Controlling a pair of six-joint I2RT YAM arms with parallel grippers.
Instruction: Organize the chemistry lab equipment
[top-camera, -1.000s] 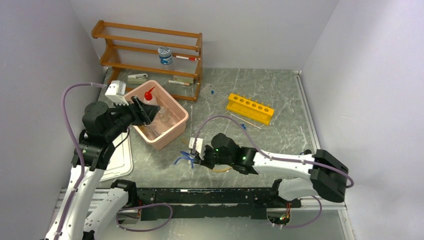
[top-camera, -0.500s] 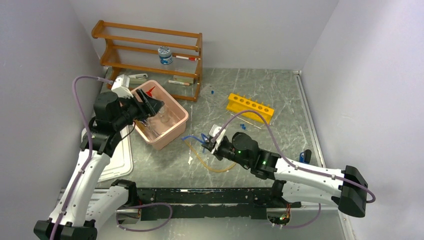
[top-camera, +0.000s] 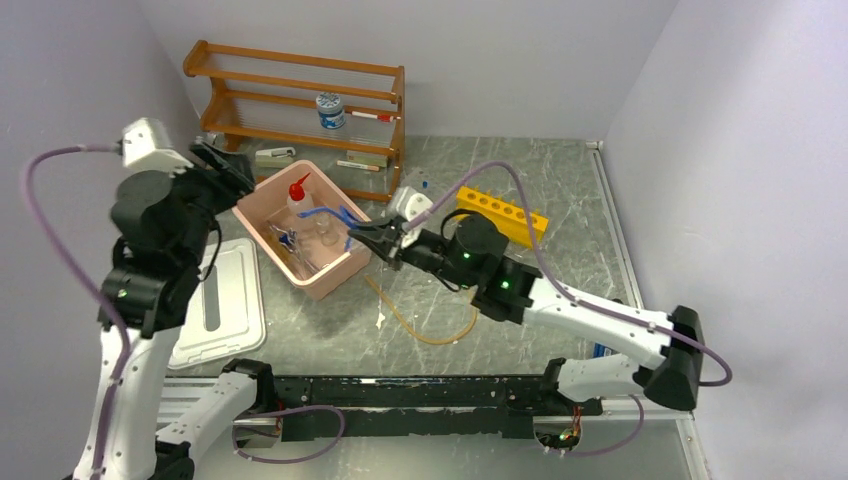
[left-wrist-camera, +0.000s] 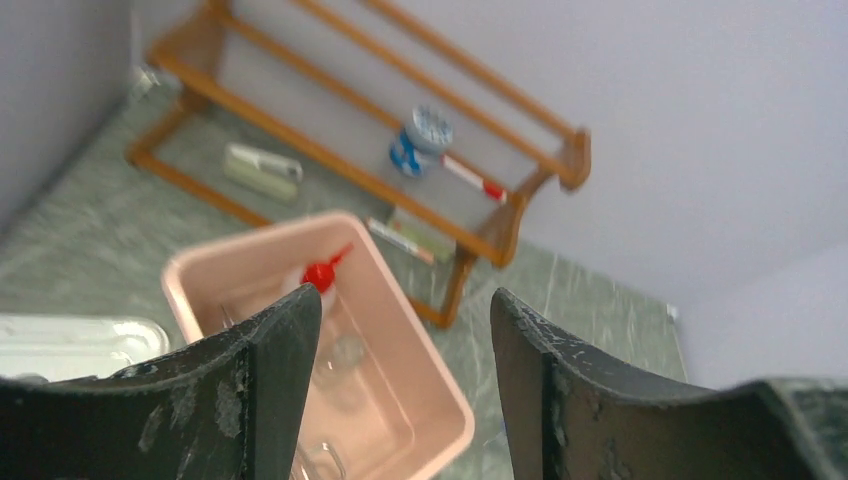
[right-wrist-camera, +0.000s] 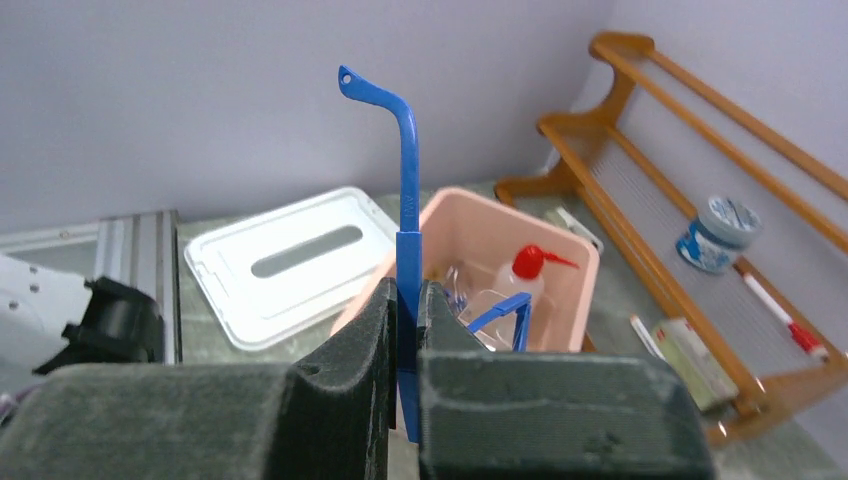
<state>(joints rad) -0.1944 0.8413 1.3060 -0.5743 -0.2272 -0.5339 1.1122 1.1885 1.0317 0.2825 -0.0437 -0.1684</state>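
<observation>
My right gripper (top-camera: 358, 236) is shut on one arm of the blue-framed clear goggles (top-camera: 325, 214) and holds them over the right side of the pink bin (top-camera: 352, 257). In the right wrist view the blue arm (right-wrist-camera: 408, 160) stands up from between my closed fingers (right-wrist-camera: 408, 290). The red-nozzled squeeze bottle (top-camera: 297, 196) and small glassware (top-camera: 323, 237) lie in the bin. My left gripper (top-camera: 225, 165) is open and empty, raised above the bin's left corner. Amber tubing (top-camera: 430, 335) lies on the table. The yellow holed rack (top-camera: 500, 215) sits at the right.
A wooden shelf (top-camera: 300, 100) stands at the back with a blue-labelled jar (top-camera: 330, 110) and a marker on it. A white lid (top-camera: 225, 300) lies left of the bin. Small blue caps (top-camera: 425, 185) lie near the shelf foot.
My right gripper lifted the goggles off the table near the front and carried them up and left to the bin. My left gripper moved from over the bin, up and to the left.
</observation>
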